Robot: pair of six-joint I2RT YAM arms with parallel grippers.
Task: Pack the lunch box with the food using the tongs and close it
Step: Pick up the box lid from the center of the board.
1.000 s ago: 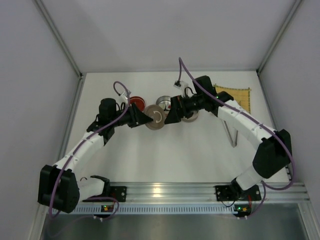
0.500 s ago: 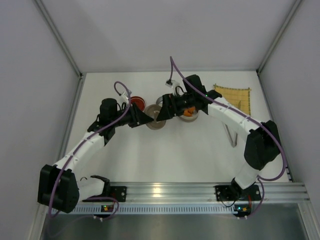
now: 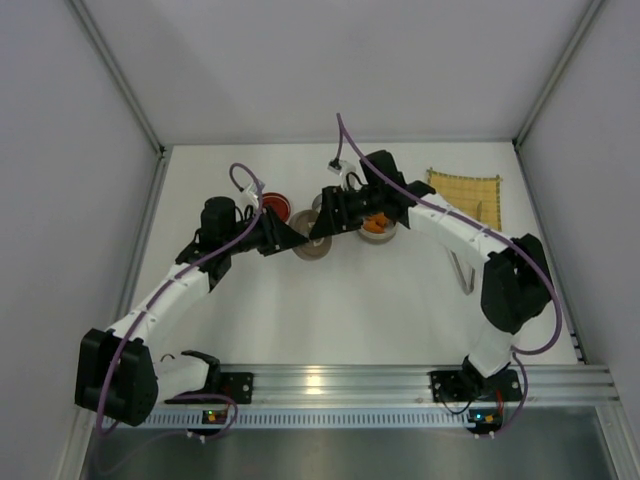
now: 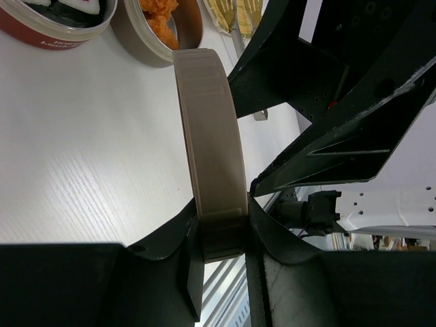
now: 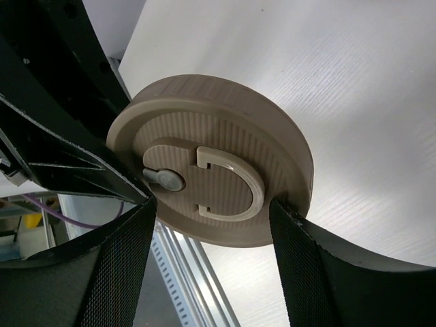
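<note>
A round beige lid (image 3: 312,246) with a ring handle hangs above the table between both arms. My left gripper (image 4: 221,231) is shut on the lid (image 4: 211,136) across its thickness at the rim. My right gripper (image 5: 211,231) is partly open in front of the lid's face, one finger on each side of the handle. Behind stand a beige lunch box tin (image 4: 187,34) with orange food (image 4: 160,24) and a red tin (image 4: 41,34) with white-and-dark pieces. The silver tongs (image 3: 460,268) lie on the table at the right.
A yellow woven mat (image 3: 466,188) lies at the back right corner. Another tin (image 3: 320,204) is mostly hidden behind my right gripper (image 3: 322,232). Grey walls close in the white table on three sides; a metal rail runs along the near edge.
My right arm has swung left, uncovering the tin of orange food, and its fingers have closed in toward the lid's handle. The left arm has held still with the lid.
</note>
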